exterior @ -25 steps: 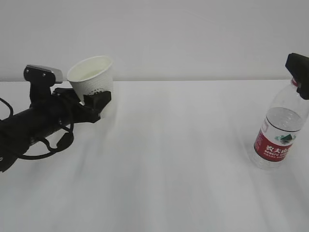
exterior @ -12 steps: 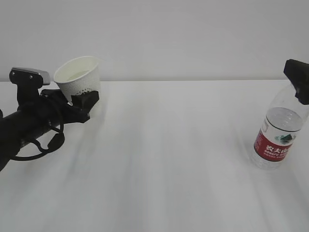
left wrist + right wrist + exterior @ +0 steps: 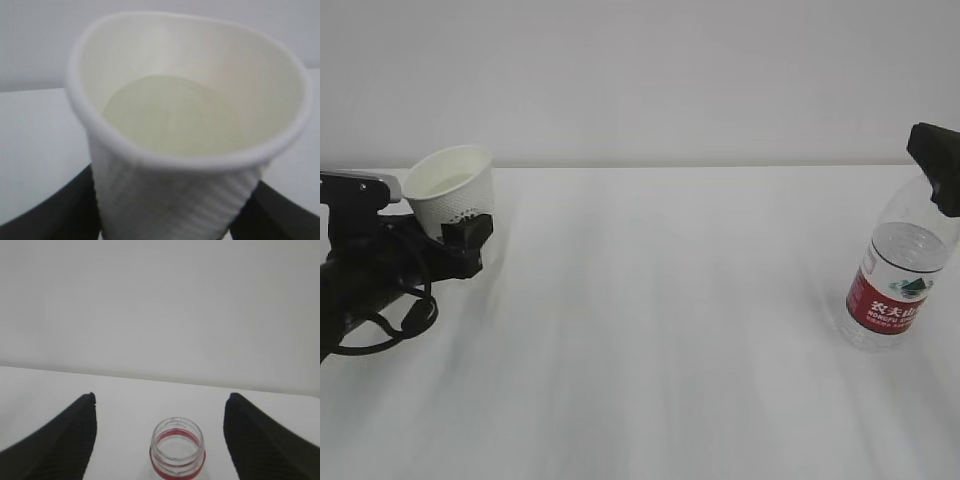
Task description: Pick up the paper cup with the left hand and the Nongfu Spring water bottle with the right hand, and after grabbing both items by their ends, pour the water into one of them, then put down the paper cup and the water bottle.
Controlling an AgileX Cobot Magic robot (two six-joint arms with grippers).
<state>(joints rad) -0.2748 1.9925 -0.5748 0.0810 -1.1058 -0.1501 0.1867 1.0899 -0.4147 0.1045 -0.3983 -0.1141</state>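
Matt white paper cup (image 3: 450, 195) with ribbed wall, clear glossy plastic bottle (image 3: 900, 275), smooth matt white table (image 3: 670, 330)

Looks to me like a bare lab or test bench, not a home. I see only a plain white table (image 3: 670, 330) meeting a blank pale wall (image 3: 650, 80), nothing domestic, with a cabled black robot arm (image 3: 370, 285) on the left.

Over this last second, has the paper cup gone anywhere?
Yes. The paper cup, clamped in the left hand, has slid left and lower, away from the Nongfu Spring water bottle, which stayed put.
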